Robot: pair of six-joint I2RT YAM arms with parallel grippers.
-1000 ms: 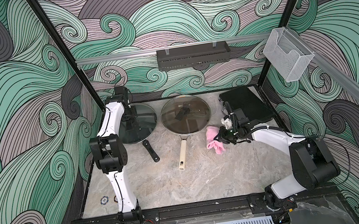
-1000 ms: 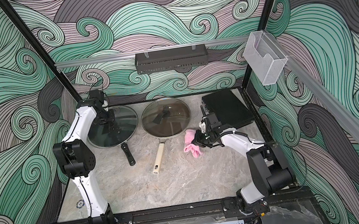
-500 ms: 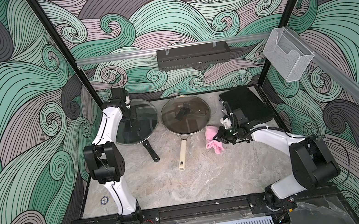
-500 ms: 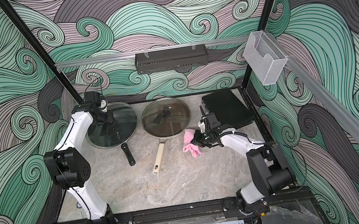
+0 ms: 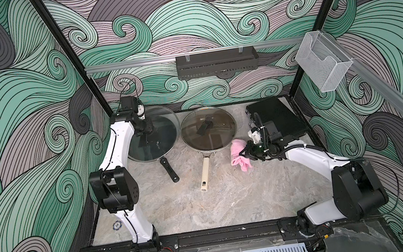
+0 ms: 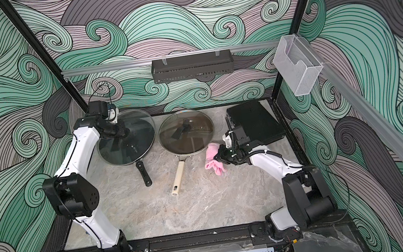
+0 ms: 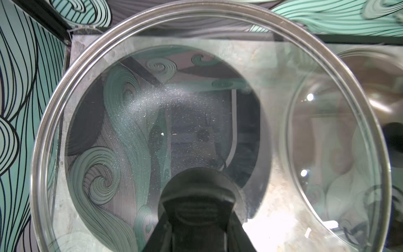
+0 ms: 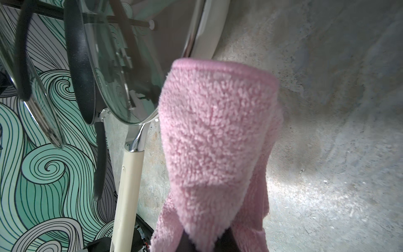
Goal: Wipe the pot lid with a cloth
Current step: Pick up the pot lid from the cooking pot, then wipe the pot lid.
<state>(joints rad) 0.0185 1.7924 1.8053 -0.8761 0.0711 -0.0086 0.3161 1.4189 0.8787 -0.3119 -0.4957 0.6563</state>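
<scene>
At 4 to 5 o'clock of the beige-handled pan (image 5: 204, 168), right gripper (image 5: 247, 152) pinches the cloth (image 5: 237, 151) just off its rim. At 9 o'clock, left gripper (image 5: 151, 128) clamps the pot lid (image 5: 166, 126) above the black pan (image 5: 168, 168).

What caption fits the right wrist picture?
Fluffy pink terry cloth clamped in the jaws, beside a cream-handled pan.
</scene>
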